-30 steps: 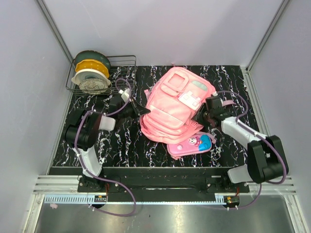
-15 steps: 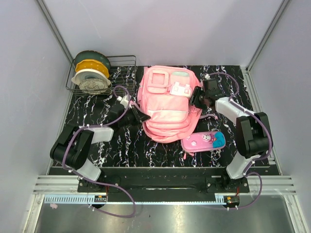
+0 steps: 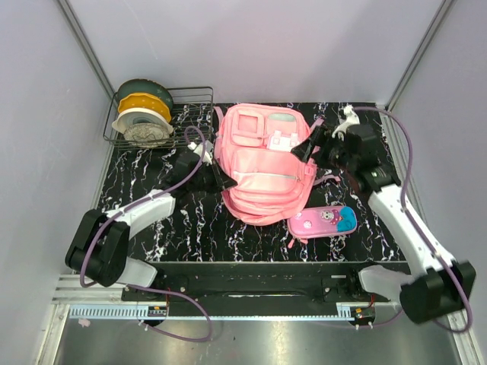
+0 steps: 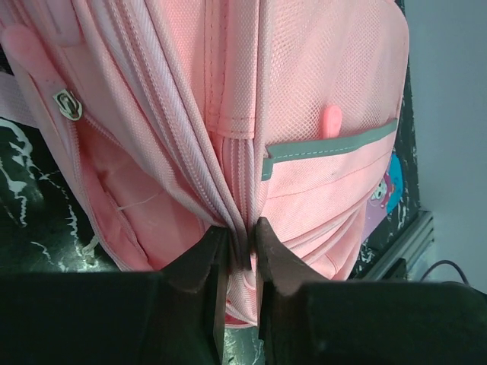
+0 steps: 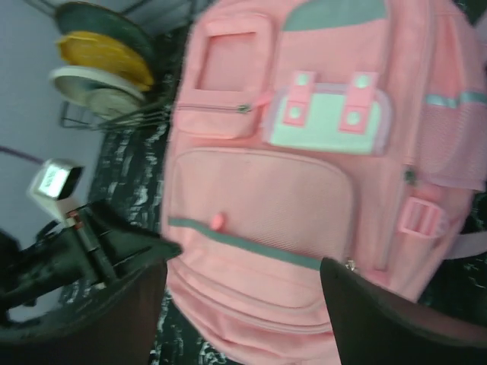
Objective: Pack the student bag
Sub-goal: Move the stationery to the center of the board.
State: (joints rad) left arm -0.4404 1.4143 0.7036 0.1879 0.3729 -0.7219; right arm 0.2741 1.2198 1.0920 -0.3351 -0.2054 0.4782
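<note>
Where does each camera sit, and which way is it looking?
Top external: fixed overhead behind the bases, looking down at the table; left arm and right arm flank the student bag.
Left wrist: on the left arm, against the bag's side; left end effector pinches its fabric.
Right wrist: on the right arm, facing the bag's front; right end effector open at the bottom.
Shared: all show the bag.

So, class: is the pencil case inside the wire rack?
No, the pencil case lies on the table beside the student bag, away from the wire rack.
</note>
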